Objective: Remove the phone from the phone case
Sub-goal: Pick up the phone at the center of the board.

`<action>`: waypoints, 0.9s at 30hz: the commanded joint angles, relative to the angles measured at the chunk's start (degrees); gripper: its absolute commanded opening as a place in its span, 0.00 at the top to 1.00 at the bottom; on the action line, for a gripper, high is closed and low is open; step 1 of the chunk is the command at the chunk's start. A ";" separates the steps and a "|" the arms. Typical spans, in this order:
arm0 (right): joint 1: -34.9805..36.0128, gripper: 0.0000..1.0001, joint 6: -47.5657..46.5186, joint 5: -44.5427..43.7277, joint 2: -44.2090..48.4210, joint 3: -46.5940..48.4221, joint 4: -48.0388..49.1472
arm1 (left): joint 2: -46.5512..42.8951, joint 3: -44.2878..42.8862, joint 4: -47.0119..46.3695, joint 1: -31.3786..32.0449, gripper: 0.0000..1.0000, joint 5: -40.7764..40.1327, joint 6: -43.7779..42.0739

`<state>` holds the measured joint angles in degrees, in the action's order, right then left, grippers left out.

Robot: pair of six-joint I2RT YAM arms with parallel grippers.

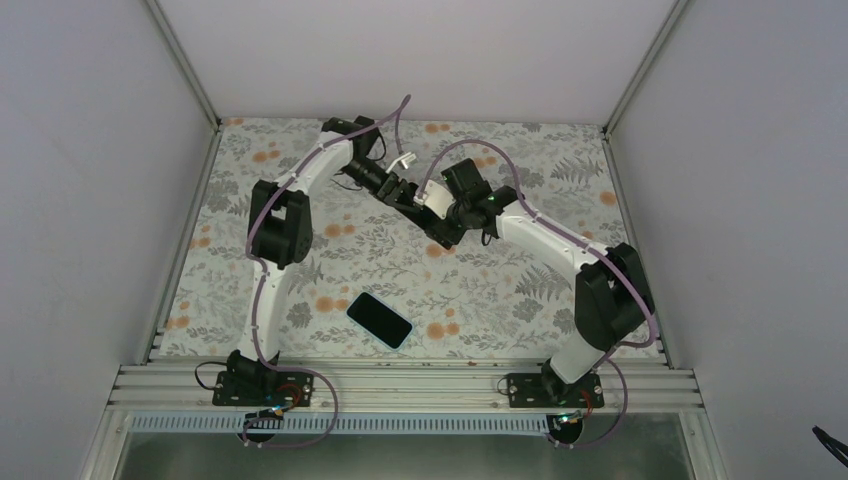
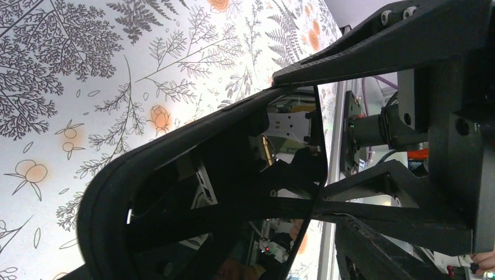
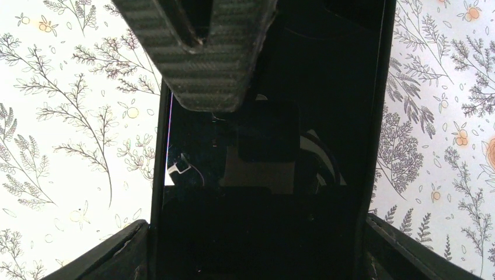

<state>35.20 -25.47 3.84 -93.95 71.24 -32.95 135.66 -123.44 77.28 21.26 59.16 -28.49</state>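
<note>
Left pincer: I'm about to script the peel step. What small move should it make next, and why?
Probably close the left pincer onto the phone case rim. In its wrist view it straddles the case's corner without a clear pinch, while the right pincer holds the phone by its long edges, so a firm hold seems needed before peeling.

Top cam overhead; wrist cams close on phone [image 3: 274,175].

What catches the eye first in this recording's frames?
The left gripper and right gripper meet in mid-air over the far middle of the floral table. Between them is a glossy black phone-sized slab, which the right one clasps across its width. A dark phone with a pale blue edge lies flat near the front edge, apart from both arms.
</note>
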 commanded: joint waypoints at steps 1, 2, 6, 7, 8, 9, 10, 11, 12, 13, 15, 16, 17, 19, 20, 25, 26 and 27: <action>0.40 0.69 -0.73 -0.43 0.15 1.77 3.42 | -1.54 0.48 0.49 -0.13 0.34 2.45 -1.26; 0.40 0.69 -0.72 -0.33 0.15 1.78 3.34 | -1.44 0.36 0.51 -0.08 0.36 2.50 -1.22; 0.40 0.69 -0.94 -0.23 -0.02 1.71 3.33 | -1.28 0.07 0.42 0.01 0.43 3.20 -1.22; 0.37 0.69 -1.03 -0.17 0.00 1.71 3.35 | -1.30 0.08 0.50 0.06 0.46 3.24 -1.22; 0.39 0.69 -1.14 -0.03 -0.03 1.62 3.38 | -1.35 0.08 0.50 0.05 0.49 3.36 -1.29; 0.39 0.69 -1.25 0.13 -0.08 1.62 3.34 | -1.36 0.11 0.43 0.05 0.53 3.59 -1.35; 0.40 0.69 -1.44 0.26 -0.17 1.62 3.40 | -1.35 0.16 0.49 0.16 0.55 3.74 -1.43; 0.40 0.69 -1.52 0.38 -0.30 1.61 3.42 | -1.43 0.09 0.49 0.20 0.55 3.88 -1.47; 0.40 0.69 -1.70 0.69 -0.37 1.62 3.34 | -1.47 0.03 0.51 0.31 0.55 4.01 -1.48; 0.44 0.69 -1.83 1.10 -0.47 1.60 3.27 | -1.53 -0.02 0.49 0.40 0.56 4.14 -1.47; 0.40 0.69 -2.11 1.65 -0.70 1.49 3.01 | -1.85 0.04 0.51 0.51 0.59 4.29 -1.71; 0.46 0.69 -2.29 1.39 -0.85 1.45 2.94 | -2.01 0.13 0.51 0.57 0.62 4.34 -1.82; 0.47 0.67 -2.41 1.28 -0.93 1.42 2.85 | -2.18 0.20 0.50 0.65 0.67 4.34 -1.95; 0.48 0.61 -2.87 1.70 -0.88 1.19 2.43 | -2.52 0.36 0.46 0.84 0.75 4.64 -2.13; 0.50 0.58 -3.15 1.95 -0.93 1.03 2.28 | -2.60 0.42 0.55 0.90 0.78 4.84 -2.32; 0.49 0.44 -4.21 3.29 -0.57 1.20 0.62 | -3.14 0.47 0.49 1.82 0.95 4.62 -2.64; 0.48 0.39 -4.29 3.67 -0.43 1.26 0.07 | -3.33 0.61 0.51 2.04 0.97 4.33 -2.91; 0.53 0.31 -4.27 3.95 -0.18 1.41 -0.47 | -3.58 0.84 0.51 2.26 0.98 4.03 -3.14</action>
<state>35.18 -27.64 3.51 -95.00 71.24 -33.65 135.26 -123.07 78.67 21.28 62.61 -27.57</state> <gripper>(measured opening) 0.782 0.201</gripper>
